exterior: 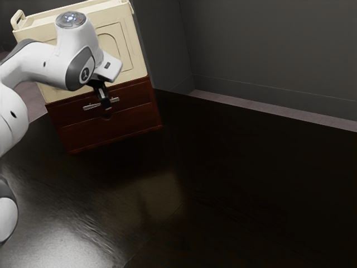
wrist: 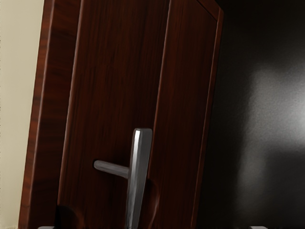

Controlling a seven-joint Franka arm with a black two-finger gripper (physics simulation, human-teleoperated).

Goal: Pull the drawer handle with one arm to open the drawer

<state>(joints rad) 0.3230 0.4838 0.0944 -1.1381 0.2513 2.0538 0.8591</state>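
Observation:
In the exterior view my black gripper (exterior: 105, 103) is at the middle of the metal bar handle (exterior: 89, 107) on the upper drawer (exterior: 134, 97) of a dark red wooden cabinet. The drawer front looks flush with the cabinet. In the wrist view the grey handle (wrist: 139, 160) stands off the drawer front (wrist: 112, 86) on a short post. Its bar runs down to the lower edge, into the space between the widely parted fingertips of my gripper (wrist: 152, 227). The fingers stand open, with a gap on both sides of the bar.
A cream box-like unit (exterior: 125, 53) rests on top of the cabinet. Below the upper drawer is a second wooden front (exterior: 111, 131). Dark glossy floor (exterior: 234, 184) spreads before the cabinet, and a grey wall (exterior: 268, 44) rises behind.

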